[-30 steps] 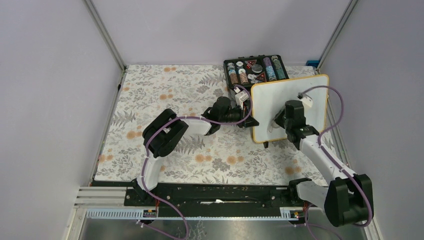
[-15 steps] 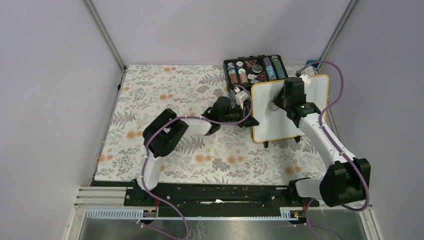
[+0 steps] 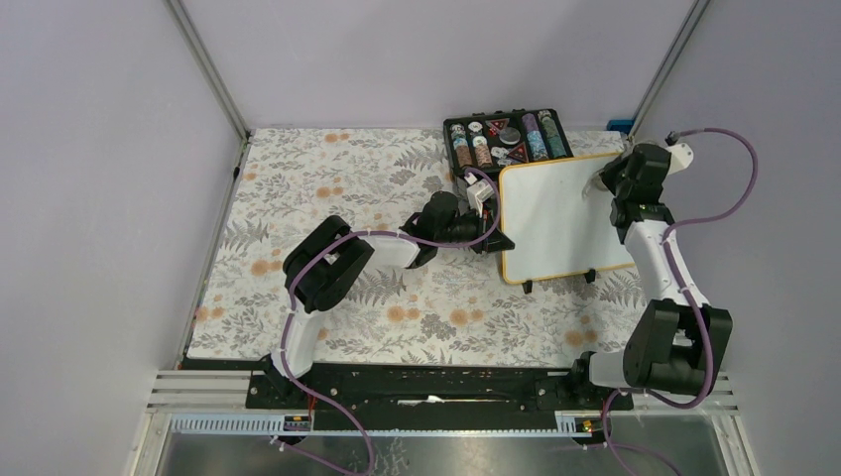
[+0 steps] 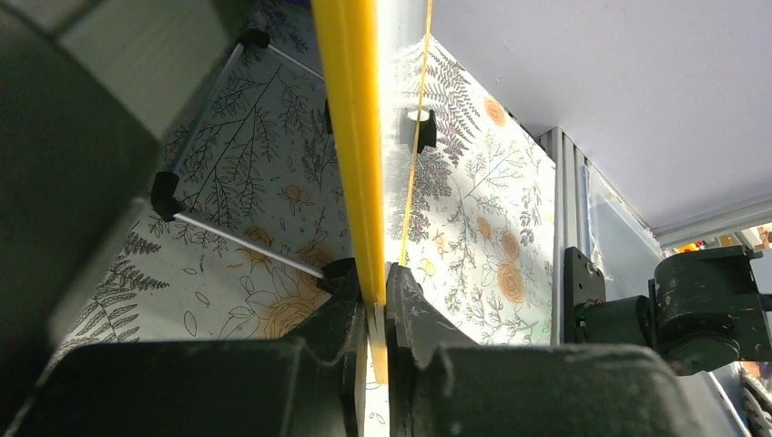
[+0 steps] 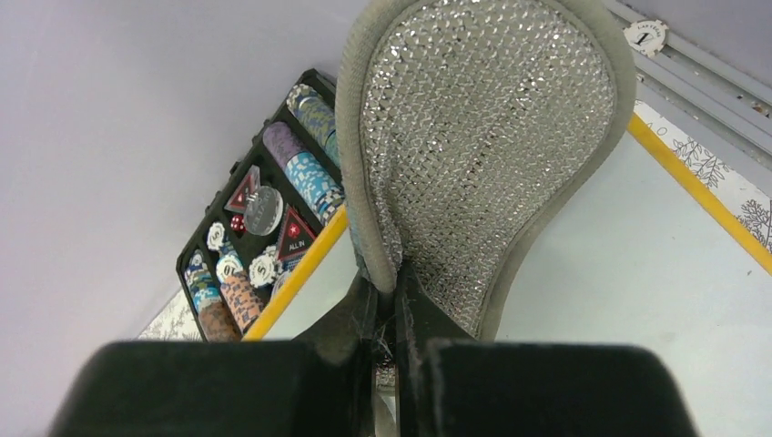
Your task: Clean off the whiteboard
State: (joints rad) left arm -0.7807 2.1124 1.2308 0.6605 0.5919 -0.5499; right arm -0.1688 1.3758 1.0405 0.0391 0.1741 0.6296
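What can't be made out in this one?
Top view: the right arm's wrist hides whether the silver pad touches the whiteboard.
Right wrist: the pad, in the right hand, covers the board beneath.
Left wrist: left hand grips the board edge-on; its face unseen.

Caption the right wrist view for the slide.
Right end effector grips a grey glittery oval pad over the yellow-framed whiteboard, black chip case behind.

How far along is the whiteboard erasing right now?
Done: the whiteboard looks blank white in the top view, with no writing visible. In hand: the left gripper clamps its yellow frame, while the right gripper holds a grey mesh sponge at the board's far right corner. Left: probably only a last check of that corner, then letting go of both.
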